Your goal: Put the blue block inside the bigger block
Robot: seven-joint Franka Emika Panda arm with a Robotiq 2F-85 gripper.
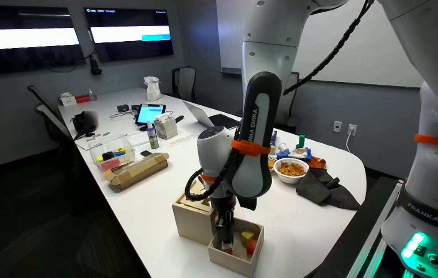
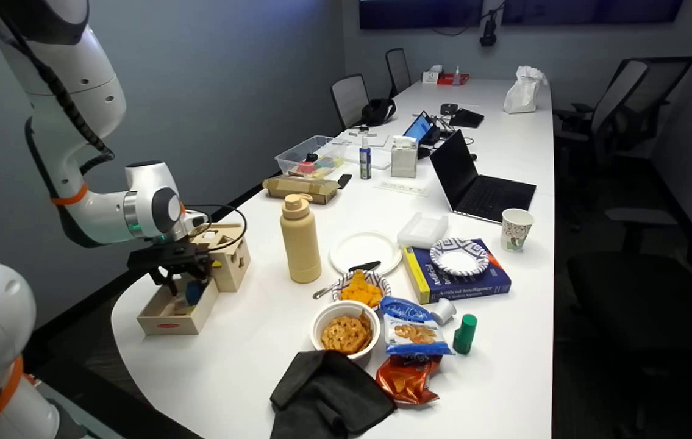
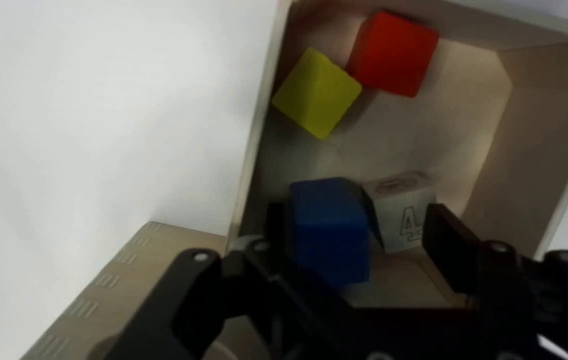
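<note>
The blue block [image 3: 331, 235] lies in the open wooden tray [image 3: 559, 125] in the wrist view. It also shows in an exterior view [image 2: 194, 292]. My gripper [image 3: 356, 215] is open, its fingers reaching into the tray [image 1: 238, 265]. The left finger is close beside the blue block; contact is unclear. The right finger stands apart, beyond a pale block marked 4 [image 3: 404, 215]. The bigger block [image 1: 193, 222], a pale wooden cube box with holes, stands against the tray; it also shows in an exterior view [image 2: 233, 265]. The arm partly hides its top.
A yellow block [image 3: 318, 94] and a red block [image 3: 401, 55] lie at the tray's far end. A tan bottle [image 2: 301, 244], a snack bowl [image 2: 346, 334] and a dark cloth [image 2: 327, 396] stand or lie on the table. A cardboard box [image 1: 141, 170] lies farther off.
</note>
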